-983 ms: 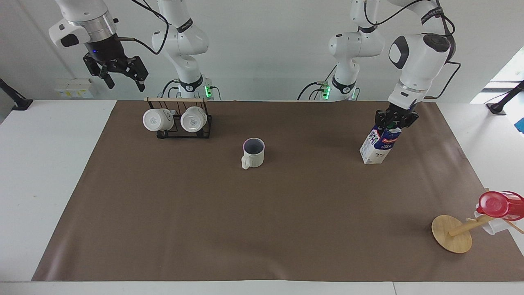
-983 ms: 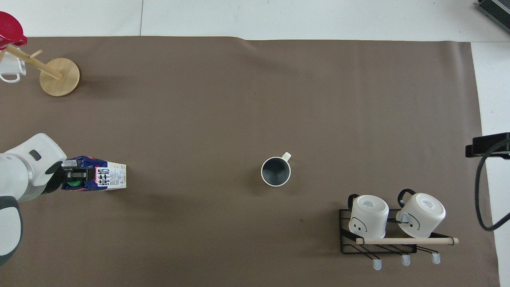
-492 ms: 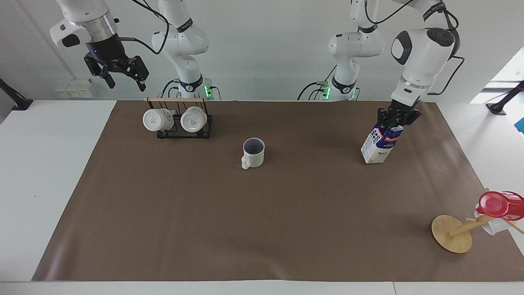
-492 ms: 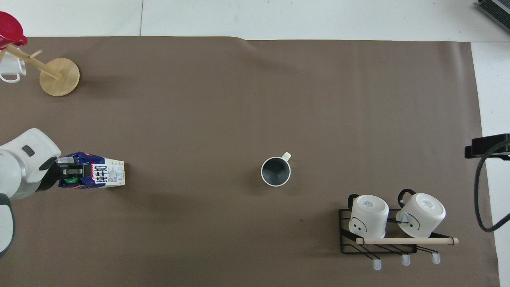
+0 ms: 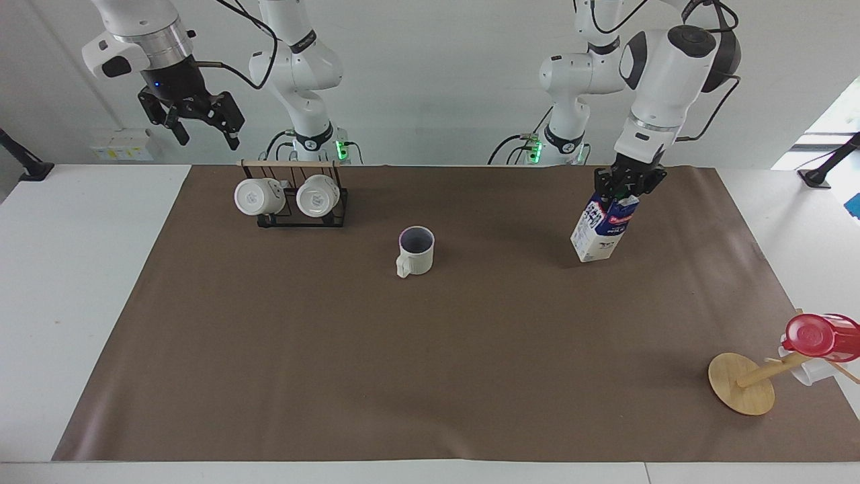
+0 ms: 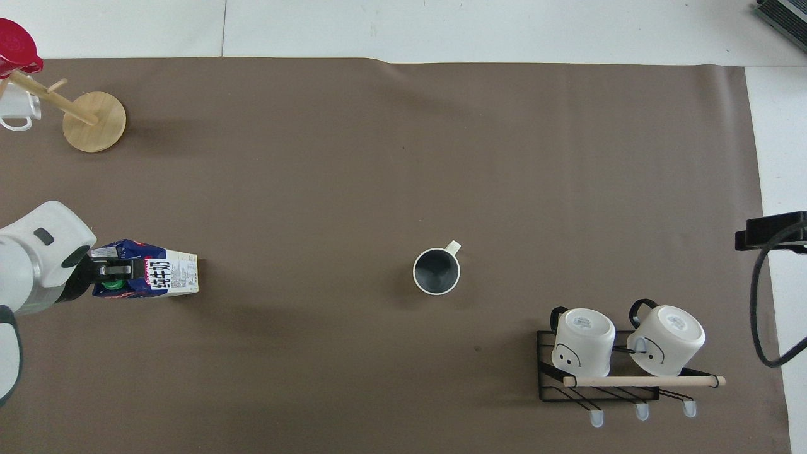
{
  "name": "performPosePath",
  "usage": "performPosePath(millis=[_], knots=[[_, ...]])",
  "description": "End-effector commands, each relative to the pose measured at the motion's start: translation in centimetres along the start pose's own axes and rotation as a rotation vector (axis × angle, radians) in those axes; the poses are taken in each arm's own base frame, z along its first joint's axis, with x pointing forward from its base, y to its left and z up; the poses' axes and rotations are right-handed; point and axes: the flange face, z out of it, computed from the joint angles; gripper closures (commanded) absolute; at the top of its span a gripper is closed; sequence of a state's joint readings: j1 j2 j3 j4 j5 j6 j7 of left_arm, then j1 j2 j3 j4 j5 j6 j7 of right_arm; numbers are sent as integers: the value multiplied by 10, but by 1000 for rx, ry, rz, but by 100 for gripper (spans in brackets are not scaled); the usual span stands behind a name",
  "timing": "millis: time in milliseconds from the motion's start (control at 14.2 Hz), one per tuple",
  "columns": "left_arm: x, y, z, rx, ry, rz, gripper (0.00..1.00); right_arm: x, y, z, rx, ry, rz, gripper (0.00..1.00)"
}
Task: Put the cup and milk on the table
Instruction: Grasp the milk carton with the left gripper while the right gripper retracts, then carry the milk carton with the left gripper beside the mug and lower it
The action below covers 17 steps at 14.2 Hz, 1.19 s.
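Observation:
The cup (image 5: 415, 251), a cream mug with a dark inside, stands upright near the middle of the brown-covered table (image 5: 430, 376); from above the cup (image 6: 436, 271) shows its handle pointing away from the robots. My left gripper (image 5: 626, 191) is shut on the gabled top of the milk (image 5: 600, 230), a blue-and-white carton hanging tilted low over the sheet toward the left arm's end. Whether its bottom touches the sheet I cannot tell. In the overhead view the milk (image 6: 161, 277) sticks out from under the left gripper (image 6: 116, 271). My right gripper (image 5: 205, 131) waits open, high beside the mug rack.
A black wire rack (image 5: 292, 214) with a wooden rail holds two white mugs on their sides, close to the right arm's base. An upright wooden mug stand (image 5: 741, 383) carries a red cup (image 5: 816, 336) at the left arm's end, farthest from the robots.
The left arm has carried the milk a little toward the cup and slightly upward. The cup, the rack and the right gripper have stayed where they were.

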<state>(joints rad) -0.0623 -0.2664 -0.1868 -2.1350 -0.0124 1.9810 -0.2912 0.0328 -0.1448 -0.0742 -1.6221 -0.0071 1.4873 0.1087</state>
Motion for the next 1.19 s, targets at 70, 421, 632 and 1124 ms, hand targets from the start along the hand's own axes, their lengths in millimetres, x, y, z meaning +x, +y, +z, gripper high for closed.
performPosePath(millis=[70,421,632,1124], knots=[[10,29,-8,-7,-10,-26,51,-6,0,0,5,-9,9,0],[7,92,-7,-29,-21,-83,52,-6,-1,0,5,-9,7,0],[-5,141,4,-42,-29,-104,53,-6,-1,0,5,-9,7,0],[-25,214,35,-61,34,-66,53,-6,-1,0,5,-9,7,0]])
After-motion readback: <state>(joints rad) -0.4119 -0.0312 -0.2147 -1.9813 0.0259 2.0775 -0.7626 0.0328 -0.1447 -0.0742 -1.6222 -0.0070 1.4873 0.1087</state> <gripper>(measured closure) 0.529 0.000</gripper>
